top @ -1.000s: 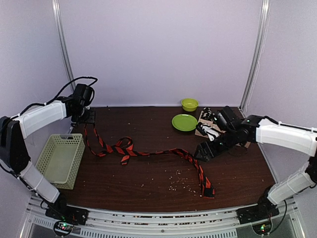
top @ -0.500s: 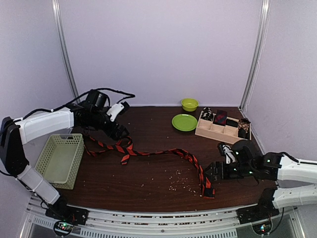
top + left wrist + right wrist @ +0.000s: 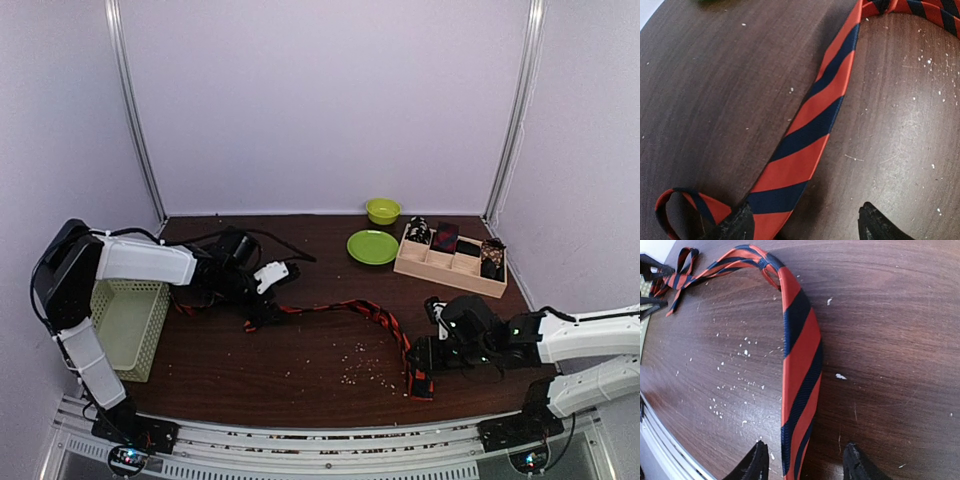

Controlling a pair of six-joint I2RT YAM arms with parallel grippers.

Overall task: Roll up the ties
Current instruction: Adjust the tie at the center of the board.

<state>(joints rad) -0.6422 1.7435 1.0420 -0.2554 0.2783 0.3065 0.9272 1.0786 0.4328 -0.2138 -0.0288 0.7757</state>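
Striped tie (image 3: 350,304) lies unrolled, mid-worktop to near-right edge. My left pincer (image 3: 805,227) and right pincer (image 3: 805,462) both apart, one over each end, nothing gripped. Rolling not begun; rolled ties (image 3: 445,237) sit in far-right tray (image 3: 440,273).

A pale green mesh basket (image 3: 125,325) is sitting along the left edge of the dark wooden worktop (image 3: 300,365). A green plate (image 3: 372,246) is lying toward the far edge with a small green bowl (image 3: 382,210) standing just behind it, and a divided wooden tray (image 3: 440,268) is resting near the far right corner. Pale crumbs (image 3: 360,365) are lying scattered toward the near edge.
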